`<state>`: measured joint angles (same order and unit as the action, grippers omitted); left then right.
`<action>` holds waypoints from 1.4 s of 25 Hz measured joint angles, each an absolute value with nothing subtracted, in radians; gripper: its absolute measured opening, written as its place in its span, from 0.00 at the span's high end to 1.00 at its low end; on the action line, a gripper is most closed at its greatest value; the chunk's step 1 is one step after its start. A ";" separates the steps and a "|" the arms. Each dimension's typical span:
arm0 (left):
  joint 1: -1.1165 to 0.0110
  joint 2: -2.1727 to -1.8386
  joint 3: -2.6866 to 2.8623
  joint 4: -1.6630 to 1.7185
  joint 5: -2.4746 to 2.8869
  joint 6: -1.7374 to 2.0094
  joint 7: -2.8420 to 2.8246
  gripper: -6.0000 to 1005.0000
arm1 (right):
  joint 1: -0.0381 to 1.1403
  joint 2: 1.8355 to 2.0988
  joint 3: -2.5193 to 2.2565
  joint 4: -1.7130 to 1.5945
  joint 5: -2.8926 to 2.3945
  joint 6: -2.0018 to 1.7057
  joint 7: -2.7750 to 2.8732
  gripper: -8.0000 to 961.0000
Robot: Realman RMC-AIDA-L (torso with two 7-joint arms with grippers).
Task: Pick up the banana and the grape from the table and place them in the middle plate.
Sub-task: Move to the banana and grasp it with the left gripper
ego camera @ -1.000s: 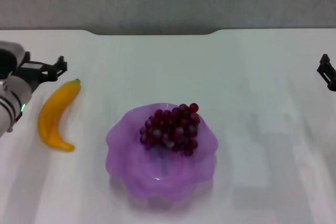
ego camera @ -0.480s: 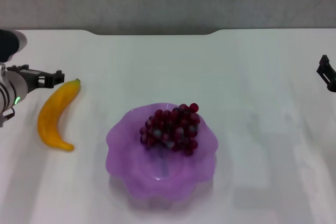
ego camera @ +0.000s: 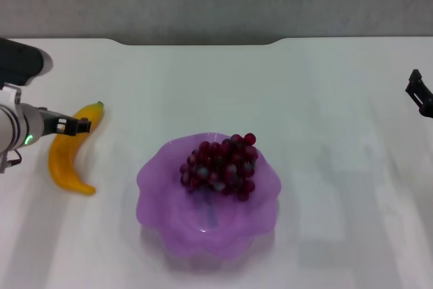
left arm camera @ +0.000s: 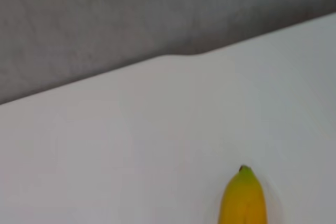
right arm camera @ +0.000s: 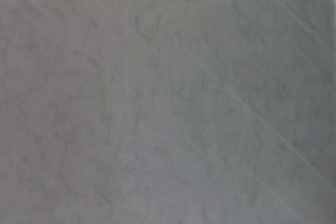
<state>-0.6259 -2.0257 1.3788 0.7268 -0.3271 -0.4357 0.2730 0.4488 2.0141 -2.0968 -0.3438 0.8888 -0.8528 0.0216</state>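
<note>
The yellow banana [ego camera: 67,153] lies on the white table [ego camera: 325,99] at the left, its green stem tip pointing away from me. My left gripper [ego camera: 76,125] hangs open over the banana's upper half, one dark finger crossing in front of it. The left wrist view shows only the banana's stem end [left arm camera: 243,198]. The dark red grape bunch [ego camera: 220,167] lies inside the purple middle plate [ego camera: 152,175], toward its far side. My right gripper [ego camera: 419,93] sits at the right edge of the head view, well away from the plate.
The table's far edge [ego camera: 203,44] meets a grey wall. The right wrist view shows only a plain grey surface.
My left gripper has come down and toward me, from beside the banana's stem tip to over its upper half. Banana, grapes, plate and right arm have not moved.
</note>
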 joint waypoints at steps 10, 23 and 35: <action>-0.679 -2.024 1.368 0.620 -0.294 -0.424 0.265 0.20 | 0.451 2.014 -2.098 -0.350 0.886 -0.853 0.022 0.08; -0.687 -2.026 1.369 0.571 -0.293 -0.421 0.260 0.23 | 0.453 2.016 -2.100 -0.351 0.887 -0.853 0.022 0.08; -0.690 -2.029 1.370 0.551 -0.294 -0.419 0.259 0.25 | 0.455 2.016 -2.100 -0.351 0.888 -0.853 0.022 0.08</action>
<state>-0.6903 -2.0293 1.3704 0.5510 -0.2940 -0.4185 0.2592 0.4554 2.0158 -2.0998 -0.3512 0.8878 -0.8529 0.0221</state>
